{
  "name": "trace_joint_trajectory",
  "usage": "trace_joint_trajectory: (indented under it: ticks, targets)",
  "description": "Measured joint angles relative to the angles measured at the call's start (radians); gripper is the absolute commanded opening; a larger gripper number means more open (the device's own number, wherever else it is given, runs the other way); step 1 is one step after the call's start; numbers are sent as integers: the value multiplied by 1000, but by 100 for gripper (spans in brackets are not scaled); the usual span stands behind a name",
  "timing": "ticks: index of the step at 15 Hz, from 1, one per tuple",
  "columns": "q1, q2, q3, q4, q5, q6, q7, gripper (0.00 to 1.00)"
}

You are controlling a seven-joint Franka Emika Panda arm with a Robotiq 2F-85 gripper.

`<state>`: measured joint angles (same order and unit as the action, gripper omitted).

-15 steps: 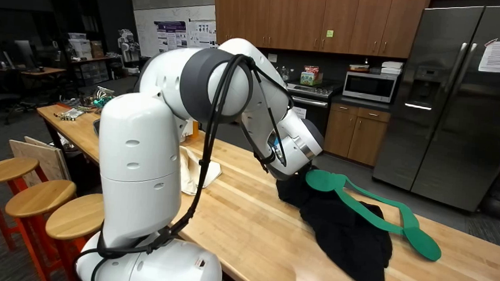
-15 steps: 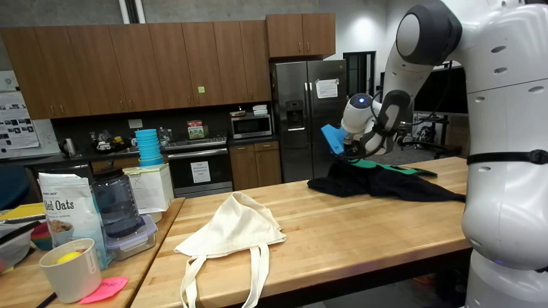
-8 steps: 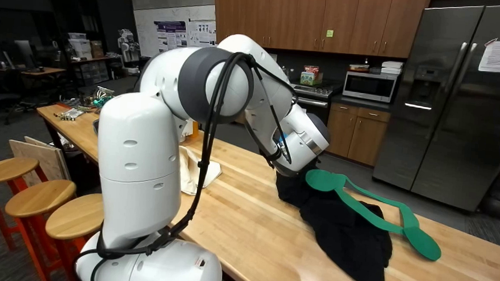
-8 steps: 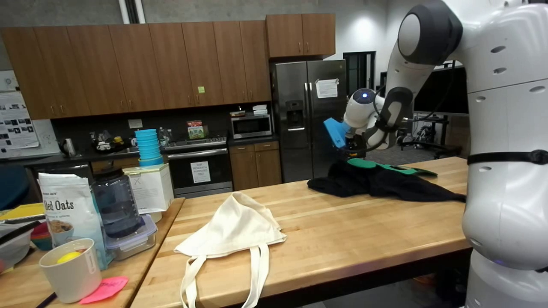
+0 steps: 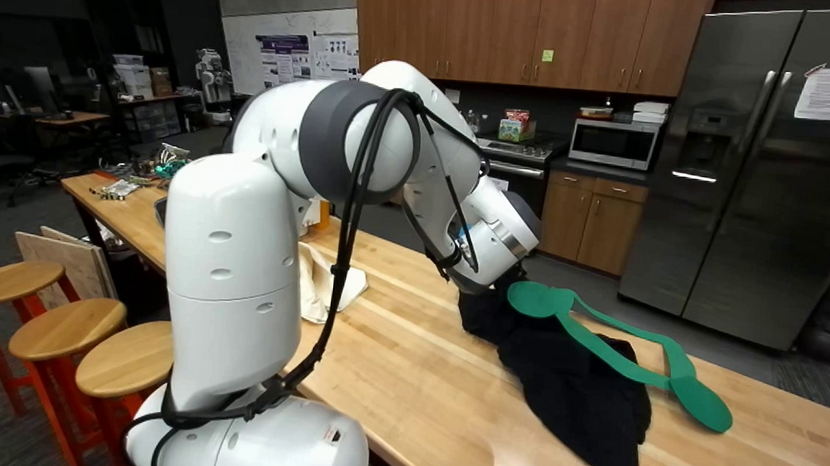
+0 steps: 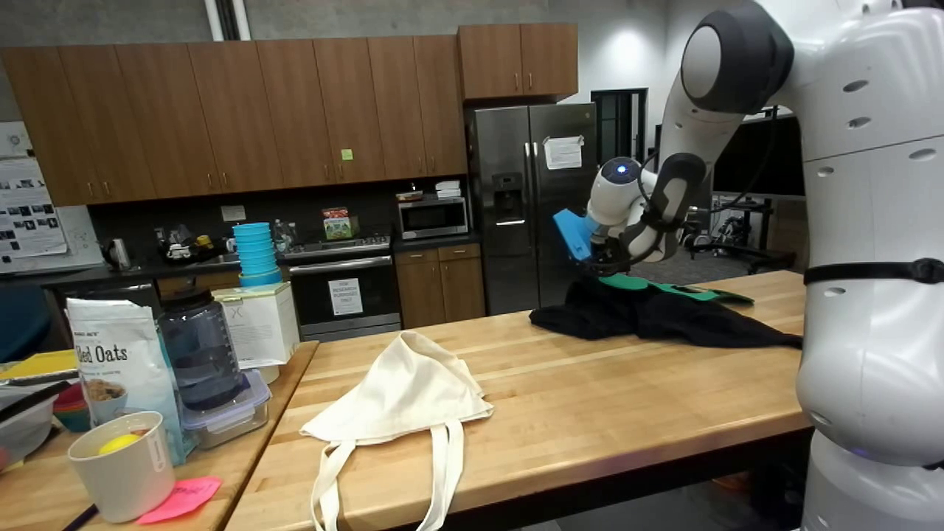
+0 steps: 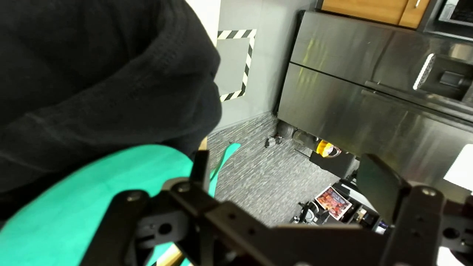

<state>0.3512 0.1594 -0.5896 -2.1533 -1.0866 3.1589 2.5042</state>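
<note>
My gripper (image 7: 290, 173) is open in the wrist view, its two dark fingers wide apart with only distant floor showing between them. In an exterior view the gripper (image 6: 608, 264) hangs just above the near end of a black cloth (image 6: 656, 322). The cloth lies crumpled on the table and fills the upper left of the wrist view (image 7: 103, 81). A flat green piece with straps and rounded ends (image 5: 616, 360) lies across the cloth (image 5: 571, 394). Its round end (image 7: 85, 207) is beside the left finger in the wrist view; whether they touch I cannot tell. In an exterior view the arm hides the gripper.
A cream tote bag (image 6: 402, 398) lies on the wooden table (image 6: 590, 413). A side table carries an oats bag (image 6: 125, 369), a dark jug (image 6: 199, 354), a white box (image 6: 258, 324) and a cup (image 6: 122, 464). Stools (image 5: 67, 327) and a fridge (image 5: 750, 174) stand around.
The wrist and gripper rose a little off the cloth and green piece by half a second ago, then came partly back down. The cloth, green piece and tote bag have not moved.
</note>
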Motion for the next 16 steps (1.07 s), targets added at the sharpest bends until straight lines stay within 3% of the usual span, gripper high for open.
trace_joint_trajectory:
  ticks: [13,16]
  targets:
    - [-1,6,-3,7,-1,-15,10,100]
    - [-36,6,-10,-5,6,9,-31,100]
